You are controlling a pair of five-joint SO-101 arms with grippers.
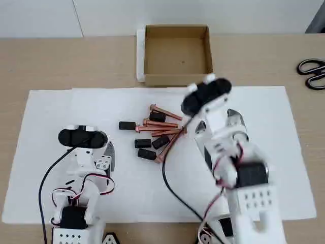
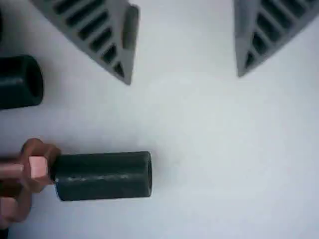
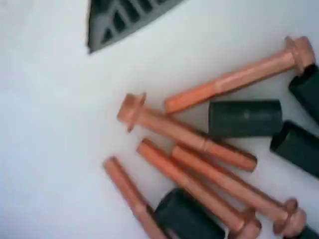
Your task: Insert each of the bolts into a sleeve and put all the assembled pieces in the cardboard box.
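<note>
Several copper bolts (image 1: 161,123) and black sleeves (image 1: 142,143) lie in a loose pile at the middle of the white paper. The cardboard box (image 1: 151,53) stands behind them with nothing in it. My left gripper (image 2: 184,77) is open just above the paper; a sleeve (image 2: 102,175) lies beside it, end-on to a bolt head (image 2: 35,167), and another sleeve (image 2: 20,82) lies nearby. In the high view the left gripper (image 1: 109,154) is left of the pile. My right gripper (image 1: 218,124) hangs open at the pile's right edge, one finger (image 3: 124,20) above the bolts (image 3: 184,132).
The white paper (image 1: 56,127) covers most of the wooden table. Scissors (image 1: 312,72) lie at the far right edge. A white block (image 1: 140,56) sits against the box's left wall. Cables trail from both arms over the paper's front part.
</note>
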